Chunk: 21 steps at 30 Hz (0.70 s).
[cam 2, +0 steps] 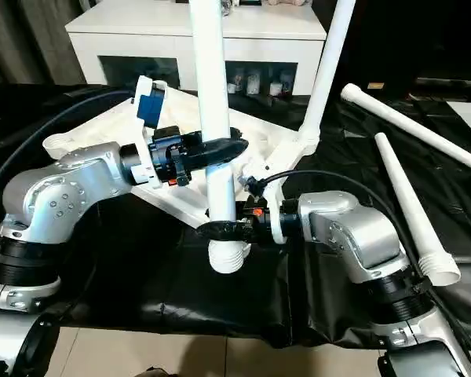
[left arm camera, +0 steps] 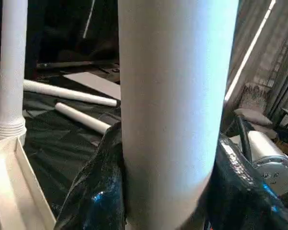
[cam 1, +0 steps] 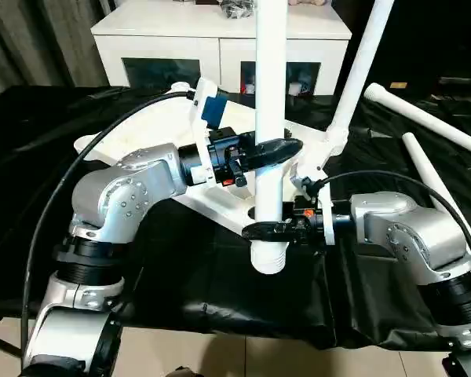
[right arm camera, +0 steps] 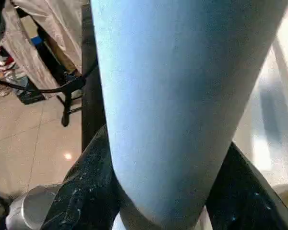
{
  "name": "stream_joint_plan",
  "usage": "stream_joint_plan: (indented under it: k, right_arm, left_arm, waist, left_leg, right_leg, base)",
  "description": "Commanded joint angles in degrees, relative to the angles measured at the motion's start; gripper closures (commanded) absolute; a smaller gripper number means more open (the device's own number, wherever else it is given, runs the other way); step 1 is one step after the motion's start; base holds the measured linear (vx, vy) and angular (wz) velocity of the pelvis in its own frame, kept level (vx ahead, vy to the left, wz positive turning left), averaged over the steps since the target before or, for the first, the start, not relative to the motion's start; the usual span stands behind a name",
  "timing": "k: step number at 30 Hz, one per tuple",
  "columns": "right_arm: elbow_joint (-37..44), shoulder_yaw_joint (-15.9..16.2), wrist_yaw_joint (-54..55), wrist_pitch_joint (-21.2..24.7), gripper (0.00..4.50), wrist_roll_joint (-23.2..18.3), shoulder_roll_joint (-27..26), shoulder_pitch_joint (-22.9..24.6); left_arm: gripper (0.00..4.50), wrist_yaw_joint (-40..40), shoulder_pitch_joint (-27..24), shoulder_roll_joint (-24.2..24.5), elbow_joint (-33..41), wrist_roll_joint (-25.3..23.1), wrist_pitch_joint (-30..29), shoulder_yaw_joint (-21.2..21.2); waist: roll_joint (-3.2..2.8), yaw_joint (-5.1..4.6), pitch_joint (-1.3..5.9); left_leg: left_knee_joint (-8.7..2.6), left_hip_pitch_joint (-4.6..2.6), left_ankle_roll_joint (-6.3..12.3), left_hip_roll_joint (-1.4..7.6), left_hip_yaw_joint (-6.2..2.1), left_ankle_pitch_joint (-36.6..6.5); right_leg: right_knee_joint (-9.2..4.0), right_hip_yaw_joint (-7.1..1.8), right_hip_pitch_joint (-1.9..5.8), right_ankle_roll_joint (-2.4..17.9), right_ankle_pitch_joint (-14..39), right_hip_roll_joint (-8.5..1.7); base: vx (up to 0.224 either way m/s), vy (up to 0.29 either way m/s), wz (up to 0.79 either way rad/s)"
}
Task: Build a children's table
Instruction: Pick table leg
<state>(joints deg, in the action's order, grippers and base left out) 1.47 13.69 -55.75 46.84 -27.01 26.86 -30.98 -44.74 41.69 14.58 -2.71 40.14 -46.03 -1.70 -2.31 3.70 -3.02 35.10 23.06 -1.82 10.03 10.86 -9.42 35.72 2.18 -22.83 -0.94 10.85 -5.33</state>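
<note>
While the tabletop lies upside down, an upright leg is clasped by the left gripper and right gripper

Head stereo pair: we look forward and down over both forearms at the black-draped work surface, with the white cabinet at the far edge. Both eyes share this scene, slightly offset. Each wrist camera sits very close to the upright white leg, sighting along its fingers.
</note>
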Motion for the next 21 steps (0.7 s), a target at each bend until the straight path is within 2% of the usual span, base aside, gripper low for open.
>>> stream_joint_plan:
  k: [1, 3, 4, 5, 6, 7, 8, 9, 11, 12, 13, 14, 15, 16, 17, 18, 19, 20, 21]
  right_arm:
    - [-1.01, -3.59, 3.47, -0.33, 2.65, 0.92, -0.41, 0.4]
    - [-2.31, -6.3, 8.09, -1.01, 2.65, 1.79, -1.98, 0.01]
    - [-2.82, -7.51, 10.03, -1.29, 2.65, 2.05, -2.68, -0.17]
    - [-3.26, -8.42, 11.48, -1.62, 2.65, 2.3, -3.14, -0.32]
    - [-3.73, -9.44, 13.02, -1.95, 2.65, 2.54, -3.58, -0.41]
    - [-4.06, -10.32, 14.34, -2.25, 2.65, 2.7, -3.92, -0.4]
    - [-4.38, -11.03, 15.56, -2.7, 2.65, 2.92, -4.07, -0.34]
    - [-4.67, -11.69, 17.02, -3.45, 2.65, 3.47, -4.14, -0.17]
    - [-5.23, -12.35, 19.29, -4.79, 2.65, 4.96, -3.82, 0.19]
    - [-5.58, -12.36, 20.23, -5.7, 2.65, 6.12, -3.32, 0.42]
    - [-5.83, -12.21, 20.79, -6.43, 2.65, 7.12, -2.84, 0.62]
    - [-5.73, -12.1, 20.71, -6.57, 2.65, 7.35, -2.57, 0.78]
    - [-5.26, -11.79, 20.46, -7.05, 2.65, 8.31, -1.73, 1.45]
    - [-3.95, -11.49, 20.03, -6.69, 2.65, 8.68, -1.05, 2.18]
    - [-3.1, -11.31, 19.81, -6.5, 2.65, 8.92, -0.58, 2.69]
    - [-1.37, -11.54, 18.88, -6.83, 2.65, 8.2, -0.13, 3.68]
    - [-1.37, -11.54, 18.88, -6.83, 2.65, 8.2, -0.13, 3.68]
    - [0.54, -11.58, 18.3, -6.07, 2.65, 7.48, 0.75, 4.68]
    - [1.38, -11.49, 17.98, -5.79, 2.65, 7.15, 1.22, 5.21]
  left_arm:
    - [1.92, 0.59, 1.21, 0.67, -0.65, -0.94, 1.02, 1.85]
    - [1.92, -0.31, 1.09, 1.15, -1.22, -0.89, 1.48, 2.04]
    - [1.58, -0.62, 1.07, 1.46, -1.66, -1.5, 2.52, 2.03]
    - [1.58, -1.26, 1.11, 1.86, -2.16, -2.22, 3.73, 1.81]
    - [1.58, -2.03, 1.15, 2.31, -2.88, -3.4, 5.84, 1.52]
    - [1.51, -2.31, 1.26, 2.59, -4.04, -4.71, 8.38, 1.53]
    - [1.35, -2.83, 1.42, 2.9, -5.56, -6.13, 11.09, 1.37]
    - [1.19, -4.28, 1.44, 3.78, -7.36, -8.12, 14.29, 0.45]
    - [1.09, -7.38, 1.33, 6.89, -10.97, -14.03, 19.68, -4.46]
    - [1.09, -9.37, 1.23, 8.98, -13.24, -18.53, 23.61, -8.59]
    - [1.09, -10.87, 1.13, 10.64, -15.05, -22.39, 26.95, -12.18]
    - [1.09, -11.25, 1.21, 11.1, -16.17, -23.93, 28.27, -13.67]
    - [1.09, -12.68, 1.54, 12.73, -20.65, -29.85, 33.4, -19.3]
    - [1.09, -14.13, 1.88, 13.05, -24.37, -32.74, 37.26, -22.2]
    - [1.09, -15.25, 2.13, 13.13, -27.03, -34.72, 40.06, -24.02]
    - [1.09, -17.45, 2.98, 12.93, -31.79, -37.47, 44.04, -25.97]
    - [1.09, -17.45, 2.98, 12.93, -31.79, -37.47, 44.04, -25.97]
    - [1.09, -17.58, 4.32, 12.12, -36.34, -40.01, 47.61, -26.92]
    - [1.09, -17.49, 5.2, 11.58, -39.16, -41.31, 50.22, -27.47]
  waist:
    - [0.83, 0.19, 4.25]
    - [0.84, 0.12, 4.23]
    - [0.91, 0.03, 4.25]
    - [0.91, 0.07, 4.26]
    - [0.21, -0.1, 4.24]
    - [0.49, -0.2, 4.28]
    - [0.23, -0.19, 4.3]
    - [0.28, -0.28, 4.38]
    - [0.26, -0.29, 4.36]
    - [0.25, -0.2, 4.34]
    - [0.3, -0.42, 4.38]
    - [0.17, -0.5, 4.38]
    - [0.04, -0.28, 4.41]
    - [0.06, -0.41, 4.45]
    - [-0.09, -0.32, 4.56]
    - [-0.21, -0.36, 4.74]
    - [-0.11, -0.41, 4.89]
    - [-0.5, -0.47, 4.96]
    - [-0.19, -0.59, 4.85]
  left_leg:
    - [-3.85, -1.61, -0.05, 2.09, -0.95, -10.27]
    - [-3.9, -1.67, -0.35, 2.02, -0.92, -10.35]
    - [-3.91, -1.7, -0.66, 1.96, -0.91, -10.91]
    - [-3.93, -1.72, -0.73, 2.0, -0.95, -10.74]
    - [-3.97, -1.74, -0.97, 1.93, -0.95, -10.97]
    - [-3.95, -1.8, -1.06, 1.9, -0.92, -11.4]
    - [-3.97, -1.78, -1.12, 1.9, -1.0, -11.48]
    - [-4.0, -1.85, -1.4, 1.92, -0.99, -11.52]
    - [-4.16, -1.86, -1.56, 1.9, -1.11, -11.75]
    - [-4.26, -1.94, -1.48, 1.94, -1.29, -12.23]
    - [-4.32, -1.94, -2.01, 1.99, -1.25, -12.46]
    - [-4.37, -2.02, -2.42, 2.07, -1.14, -12.5]
    - [-4.31, -2.09, -2.27, 2.03, -1.21, -12.04]
    - [-4.31, -1.98, -2.33, 2.0, -1.19, -11.85]
    - [-4.25, -2.06, -2.47, 2.04, -1.1, -11.62]
    - [-4.26, -1.78, -2.28, 2.0, -1.21, -10.34]
    - [-4.15, -1.83, -1.87, 2.07, -1.12, -9.82]
    - [-4.1, -1.87, -1.66, 2.09, -1.17, -9.62]
    - [-4.06, -1.84, -1.16, 2.12, -1.06, -9.83]
  right_leg:
    - [-3.87, -1.62, 2.46, 13.37, 9.0, -2.19]
    - [-4.03, -1.64, 2.31, 13.17, 9.94, -2.26]
    - [-4.03, -1.55, 2.36, 13.13, 10.61, -2.17]
    - [-4.07, -1.58, 2.36, 12.98, 10.55, -2.19]
    - [-4.11, -1.58, 2.23, 12.71, 10.55, -2.09]
    - [-4.2, -1.57, 2.23, 12.46, 10.36, -2.03]
    - [-4.24, -1.59, 2.26, 12.35, 10.27, -2.08]
    - [-4.17, -1.56, 2.36, 12.04, 9.74, -2.01]
    - [-4.33, -1.55, 2.29, 11.41, 9.77, -2.02]
    - [-4.66, -1.58, 2.09, 10.17, 11.04, -2.02]
    - [-4.44, -1.64, 2.19, 9.39, 11.1, -2.03]
    - [-4.25, -1.7, 2.21, 9.38, 10.76, -2.08]
    - [-4.65, -1.7, 2.01, 9.22, 10.0, -2.03]
    - [-4.41, -1.77, 2.33, 9.24, 8.44, -2.05]
    - [-4.16, -1.8, 2.39, 9.41, 7.37, -2.1]
    - [-3.85, -1.73, 2.69, 10.08, 4.87, -2.19]
    - [-3.6, -1.67, 2.76, 11.1, 2.37, -2.24]
    - [-3.46, -1.63, 2.71, 11.85, 1.25, -2.26]
    - [-3.61, -1.61, 2.84, 12.88, -0.04, -2.25]
  base:
    - [0.0, 0.0, 0.0]
    - [0.0, 0.0, 0.0]
    - [0.0, 0.0, 0.0]
    - [0.0, 0.0, 0.0]
    - [0.0, 0.0, 0.0]
    - [0.0, 0.0, 0.0]
    - [0.0, 0.0, 0.0]
    - [0.0, 0.0, 0.0]
    - [0.0, 0.0, 0.0]
    - [0.0, 0.0, 0.0]
    - [0.0, 0.0, 0.0]
    - [0.0, 0.0, 0.0]
    - [0.0, 0.0, 0.0]
    - [0.0, 0.0, 0.0]
    - [0.0, 0.0, 0.0]
    - [0.0, 0.0, 0.0]
    - [0.0, 0.0, 0.0]
    - [0.0, 0.0, 0.0]
    - [0.0, 0.0, 0.0]
